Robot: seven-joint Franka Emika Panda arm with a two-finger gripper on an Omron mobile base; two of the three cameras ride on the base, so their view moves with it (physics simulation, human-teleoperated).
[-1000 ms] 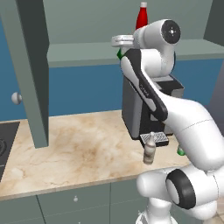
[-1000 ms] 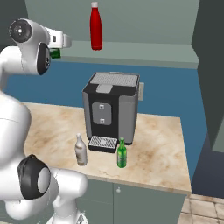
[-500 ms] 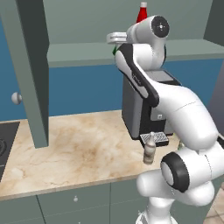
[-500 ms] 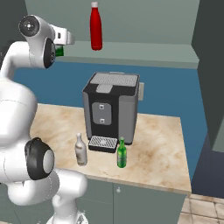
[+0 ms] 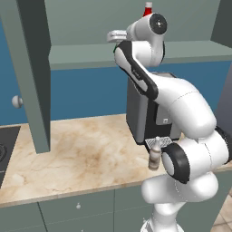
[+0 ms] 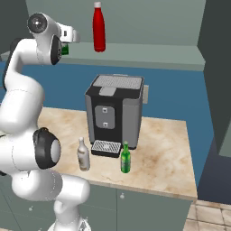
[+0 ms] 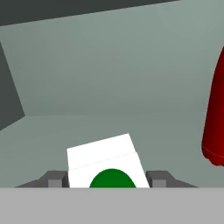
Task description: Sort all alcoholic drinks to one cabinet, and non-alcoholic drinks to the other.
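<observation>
The gripper (image 7: 112,179) was clamped on the green-and-white carton (image 7: 107,166), held inside the open cabinet (image 7: 109,74). The red bottle (image 7: 215,118) stood on the shelf at three o'clock of the carton, apart from it.

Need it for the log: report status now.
Gripper shut on carton, inside cabinet. Red bottle on shelf alongside. Nothing in the way.

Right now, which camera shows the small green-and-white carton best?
The hand view: the small green-and-white carton sits close up in the claw. The right base view shows a green sliver; the left base view shows almost nothing of it.
</observation>
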